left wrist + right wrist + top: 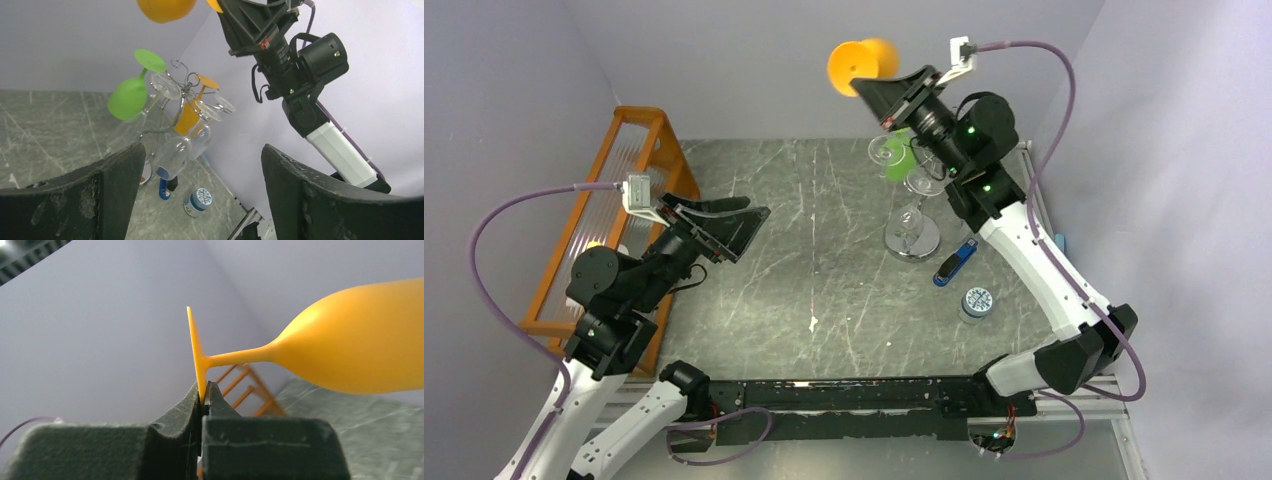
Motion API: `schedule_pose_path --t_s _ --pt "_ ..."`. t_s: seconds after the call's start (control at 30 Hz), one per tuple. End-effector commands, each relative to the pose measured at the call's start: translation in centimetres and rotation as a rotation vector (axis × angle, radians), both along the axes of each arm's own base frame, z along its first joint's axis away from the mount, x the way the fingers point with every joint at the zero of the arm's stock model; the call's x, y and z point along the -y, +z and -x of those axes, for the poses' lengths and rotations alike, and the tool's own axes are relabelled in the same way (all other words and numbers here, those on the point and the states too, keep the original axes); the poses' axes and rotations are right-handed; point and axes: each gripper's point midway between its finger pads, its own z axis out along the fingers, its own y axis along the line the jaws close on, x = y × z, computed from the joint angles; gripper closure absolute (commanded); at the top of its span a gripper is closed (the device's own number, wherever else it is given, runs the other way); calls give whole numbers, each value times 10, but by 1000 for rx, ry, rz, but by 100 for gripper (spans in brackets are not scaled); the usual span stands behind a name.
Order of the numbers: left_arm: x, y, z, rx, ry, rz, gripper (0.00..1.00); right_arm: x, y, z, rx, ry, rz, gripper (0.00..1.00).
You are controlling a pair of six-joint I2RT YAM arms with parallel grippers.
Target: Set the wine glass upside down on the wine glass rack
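No legible text or labels

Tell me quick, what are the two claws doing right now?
Left gripper: open, holding nothing.
Right gripper: shut on the orange wine glass, pinching its foot.

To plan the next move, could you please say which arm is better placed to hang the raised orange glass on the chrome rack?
Right. The right gripper grips the orange glass by its foot near the chrome rack; the left gripper is open, empty, farther off.
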Motion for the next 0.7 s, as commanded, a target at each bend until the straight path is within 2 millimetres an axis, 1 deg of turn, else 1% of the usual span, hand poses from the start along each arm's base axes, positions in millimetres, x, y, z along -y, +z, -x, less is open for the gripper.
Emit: schedule_pose_path --t_s 0.0,0.07,0.17,0.33,0.47,0.67 --pt "-3 -3 -1 6 24 -49 11 56 25 -32 55 -157 -66 100" --pt "-3 -9 -3 -6 28 -60 12 76 23 -48 40 -199 -72 100" --pt "-2 -17 -8 -26 39 -80 12 99 12 -70 -4 -243 -68 100" --pt "0 -28 -12 -55 37 -101 13 131 -18 -100 -112 -285 -78 100" --pt "2 -36 -14 -84 33 -115 14 139 -50 -122 -239 -256 -94 100" --pt "2 -45 -17 -115 41 -127 14 139 -86 -137 -377 -220 -102 100"
